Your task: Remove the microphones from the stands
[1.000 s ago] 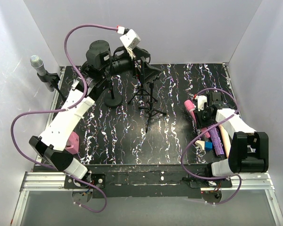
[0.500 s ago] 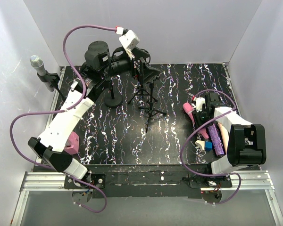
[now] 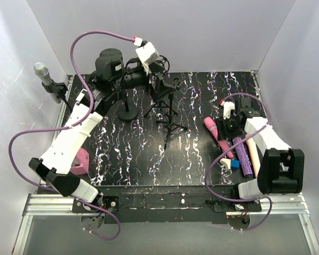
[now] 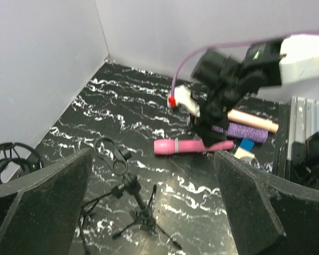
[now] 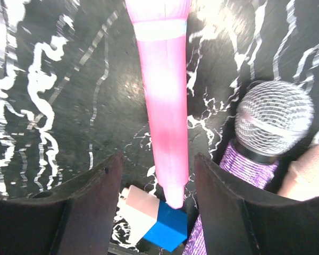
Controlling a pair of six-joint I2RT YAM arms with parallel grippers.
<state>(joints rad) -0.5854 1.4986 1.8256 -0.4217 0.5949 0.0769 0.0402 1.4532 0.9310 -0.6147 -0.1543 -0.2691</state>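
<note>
Right gripper [image 5: 158, 159]: jaws parted, straddling the pink microphone [image 5: 162, 106], apparently not clamping it; blur leaves contact uncertain. Microphone: flat on the table [image 3: 127, 154], clear of any stand, long axis running between the fingers. Left gripper [image 4: 153, 155]: jaws wide, empty, above the tripod stand [image 4: 133, 196], whose clip [image 4: 112, 154] holds nothing. Silver microphone [image 3: 41, 70]: clipped upright at far left, nearer the left arm.

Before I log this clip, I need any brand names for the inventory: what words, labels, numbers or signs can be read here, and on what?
No text can be read in any view.
Pink microphone: plain body, no lettering shows.
Purple microphone: no lettering shows.
Blue block: the faces in view are blank.
</note>
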